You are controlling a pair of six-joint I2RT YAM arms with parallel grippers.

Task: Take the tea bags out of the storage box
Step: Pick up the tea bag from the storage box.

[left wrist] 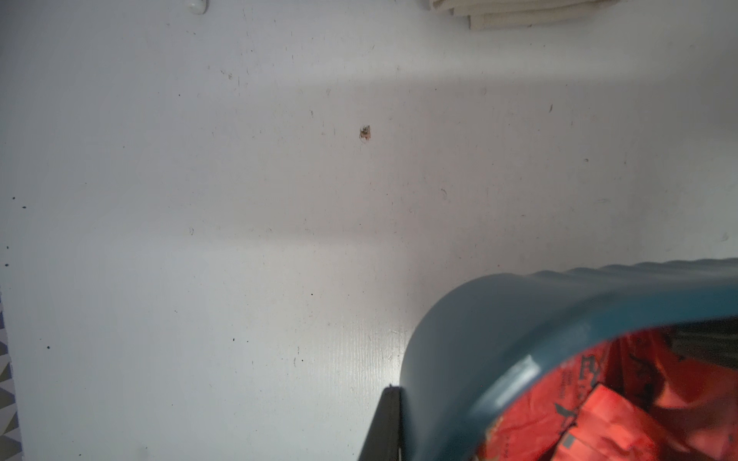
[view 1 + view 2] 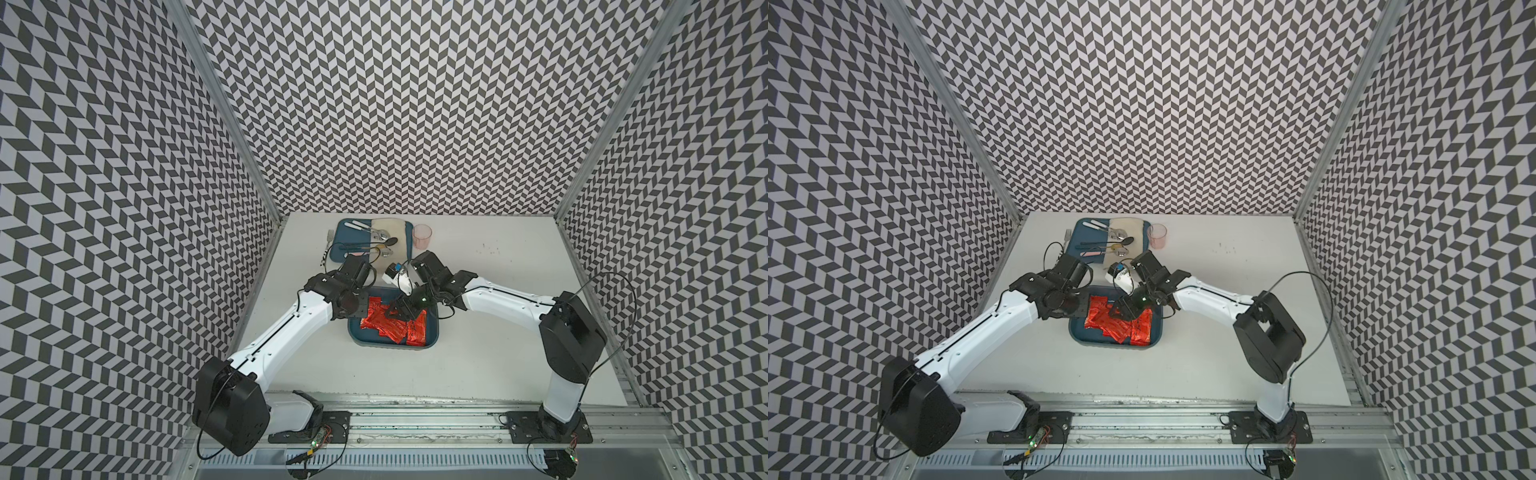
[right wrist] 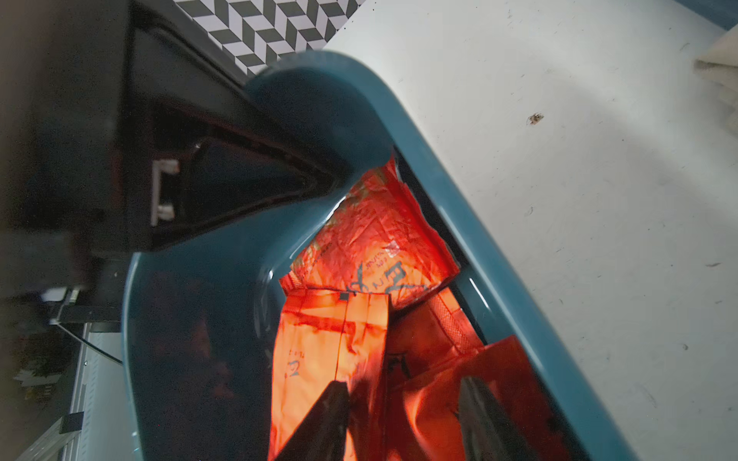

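Several tea bags (image 2: 390,328) (image 2: 1121,328) of crinkled red foil are seen heaped and overlapping inside the storage box (image 2: 395,344) (image 2: 1115,344), none of them lying outside it. The box is set on the table (image 2: 498,332) about midway between the near and far edges, somewhat toward the left edge.

The right gripper (image 2: 391,314) (image 3: 403,383) is lowered into the box from the far right side, directly over the heap. Its two fingers (image 3: 327,419) are held apart, with their tips down among the topmost sachets. Red foil is seen between them, but whether any of it is pinched cannot be told. The right arm is bent sharply at the elbow, and its wrist is angled down over the far rim of the box.

The left gripper (image 2: 360,301) (image 3: 239,179) is closed on the far left corner of the box, the wall being clamped between its jaws. One dark finger (image 1: 383,423) is seen against the outside of the wall in the left wrist view. The left arm is stretched up from the near left corner of the table, with its forearm kept low.

A flat blue tray (image 2: 345,232) with cutlery and a pink cup (image 2: 422,236) are placed near the far edge.
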